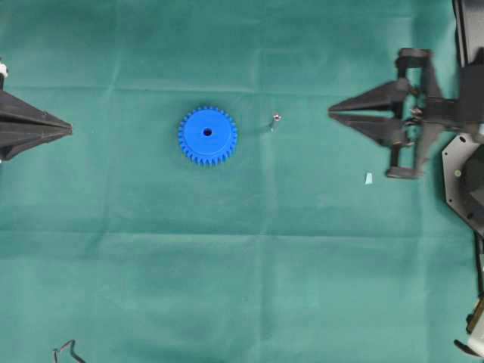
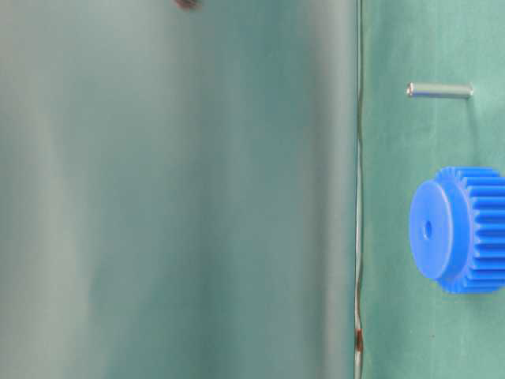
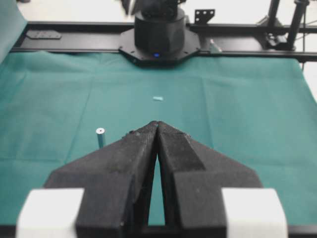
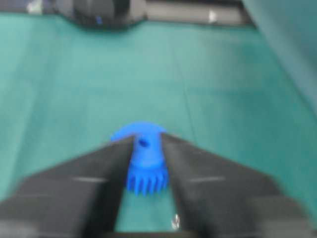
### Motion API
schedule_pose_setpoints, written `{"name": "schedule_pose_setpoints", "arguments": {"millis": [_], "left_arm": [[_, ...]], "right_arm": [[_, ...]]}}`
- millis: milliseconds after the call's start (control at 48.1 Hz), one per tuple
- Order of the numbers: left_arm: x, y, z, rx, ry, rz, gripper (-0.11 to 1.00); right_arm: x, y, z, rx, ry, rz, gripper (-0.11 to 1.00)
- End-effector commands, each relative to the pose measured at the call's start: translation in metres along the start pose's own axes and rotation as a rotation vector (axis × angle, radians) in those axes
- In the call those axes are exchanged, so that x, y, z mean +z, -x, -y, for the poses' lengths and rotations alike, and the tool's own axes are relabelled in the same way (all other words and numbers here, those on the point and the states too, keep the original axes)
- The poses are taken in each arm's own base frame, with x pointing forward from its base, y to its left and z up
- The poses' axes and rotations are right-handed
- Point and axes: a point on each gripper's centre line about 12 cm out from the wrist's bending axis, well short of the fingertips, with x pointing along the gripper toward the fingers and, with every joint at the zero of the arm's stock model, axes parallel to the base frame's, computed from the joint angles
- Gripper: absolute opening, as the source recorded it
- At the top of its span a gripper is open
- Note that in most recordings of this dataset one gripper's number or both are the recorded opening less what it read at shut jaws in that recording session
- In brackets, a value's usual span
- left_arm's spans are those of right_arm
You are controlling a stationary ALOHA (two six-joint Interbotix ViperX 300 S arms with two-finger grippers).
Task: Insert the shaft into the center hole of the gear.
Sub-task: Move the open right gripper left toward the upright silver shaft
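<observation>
The blue gear (image 1: 208, 135) lies flat mid-table, its center hole (image 1: 207, 132) facing up and empty. The shaft (image 1: 276, 119), a thin silvery pin, stands upright on the cloth just right of the gear. My right gripper (image 1: 330, 114) is farther right, pointing at the shaft, open with nothing in it. In the right wrist view its gripper (image 4: 147, 139) frames the blurred gear (image 4: 143, 163), and the shaft (image 4: 175, 220) glints low in the gap. My left gripper (image 1: 70, 130) sits at the left edge. Its tips (image 3: 158, 123) are shut and empty, with the shaft (image 3: 100, 136) ahead to the left.
A small pale blue scrap (image 1: 368, 178) lies on the green cloth below the right gripper. The right arm's base (image 1: 469, 181) fills the right edge. A loose wire (image 1: 64, 349) shows at the bottom left corner.
</observation>
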Motion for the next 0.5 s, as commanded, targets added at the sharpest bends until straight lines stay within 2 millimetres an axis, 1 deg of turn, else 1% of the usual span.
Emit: {"name": "schedule_pose_setpoints", "arguments": {"millis": [0,104,145,291,478], "left_arm": [[0.010,-0.002,0.000,-0.002,-0.003,0.028,0.00],[0.010,-0.002,0.000,-0.002,-0.005,0.026,0.00],[0.010,-0.002,0.000,-0.002,-0.006,0.026,0.00],[0.010,-0.002,0.000,-0.002,-0.006,0.026,0.00],[0.009,-0.003,0.000,-0.003,-0.006,0.020,0.00]], "right_arm": [[-0.005,-0.016,0.006,-0.026,-0.013,-0.029,0.56],[-0.021,-0.032,0.013,-0.056,-0.027,-0.094,0.86],[-0.029,-0.040,0.016,-0.066,-0.032,-0.119,0.91],[-0.048,-0.059,0.025,-0.101,-0.048,-0.177,0.86],[-0.071,-0.075,0.034,-0.136,-0.070,-0.246,0.86]]}}
